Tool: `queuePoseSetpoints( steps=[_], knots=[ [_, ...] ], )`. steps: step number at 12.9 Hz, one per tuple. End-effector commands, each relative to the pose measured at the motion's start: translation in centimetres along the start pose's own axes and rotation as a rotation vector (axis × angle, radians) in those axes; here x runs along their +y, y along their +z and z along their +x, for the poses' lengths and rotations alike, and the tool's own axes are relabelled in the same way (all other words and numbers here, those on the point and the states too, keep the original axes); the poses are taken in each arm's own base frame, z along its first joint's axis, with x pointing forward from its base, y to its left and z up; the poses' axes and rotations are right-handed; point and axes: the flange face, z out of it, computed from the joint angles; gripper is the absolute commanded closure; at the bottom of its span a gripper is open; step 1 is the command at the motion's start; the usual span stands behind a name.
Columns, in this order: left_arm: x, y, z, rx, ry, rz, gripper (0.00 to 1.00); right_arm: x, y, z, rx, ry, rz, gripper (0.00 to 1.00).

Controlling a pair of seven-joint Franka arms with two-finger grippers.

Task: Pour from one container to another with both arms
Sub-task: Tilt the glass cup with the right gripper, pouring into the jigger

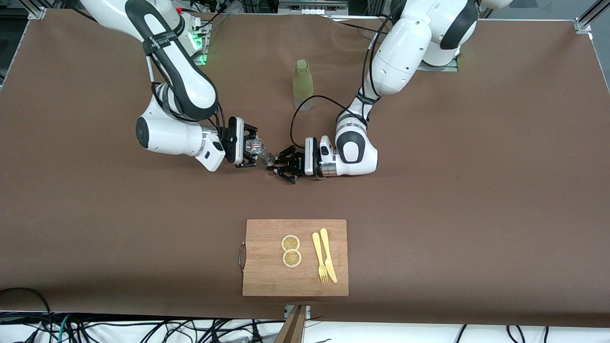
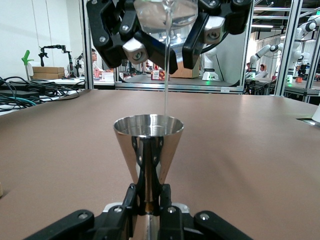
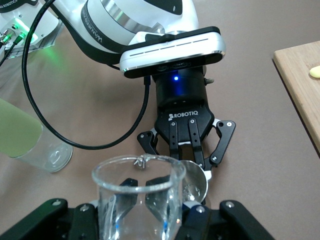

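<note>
My right gripper is shut on the clear glass cup and holds it tipped over the jigger. The silvery jigger stays upright in my left gripper, which is shut on its narrow waist. In the left wrist view a thin clear stream falls from the cup into the jigger's upper cone. In the right wrist view the cup's rim is close up, with the jigger just under its lip. Both grippers hang low above the table's middle.
A tall olive-green bottle stands farther from the front camera than the grippers. A wooden cutting board lies near the table's front edge with two lemon slices and a yellow fork and knife.
</note>
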Motion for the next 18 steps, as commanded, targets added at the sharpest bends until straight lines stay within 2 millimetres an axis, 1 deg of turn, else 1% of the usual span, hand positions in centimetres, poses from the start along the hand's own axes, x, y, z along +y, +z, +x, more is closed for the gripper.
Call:
queuePoseSetpoints(
  steps=[1,7,10,15,18],
  knots=[
    [0.0,0.6,-0.6,0.008,0.001,0.027,1.0,-0.3,-0.5,0.7,-0.012,0.0,-0.012,0.86],
    [0.1,0.7,-0.7,0.006,0.002,0.024,1.0,-0.2,-0.2,0.4,-0.011,0.012,-0.007,0.86],
    [0.1,0.6,-0.8,0.004,0.001,0.025,1.0,0.5,0.0,0.6,-0.003,0.012,-0.01,0.86],
    [0.1,0.4,-0.9,0.001,0.002,0.024,1.0,1.0,0.2,0.5,-0.003,0.015,-0.024,0.86],
    [0.1,0.5,-0.9,0.003,0.0,0.023,1.0,0.9,-0.2,0.8,0.004,0.014,-0.031,0.86]
  ],
)
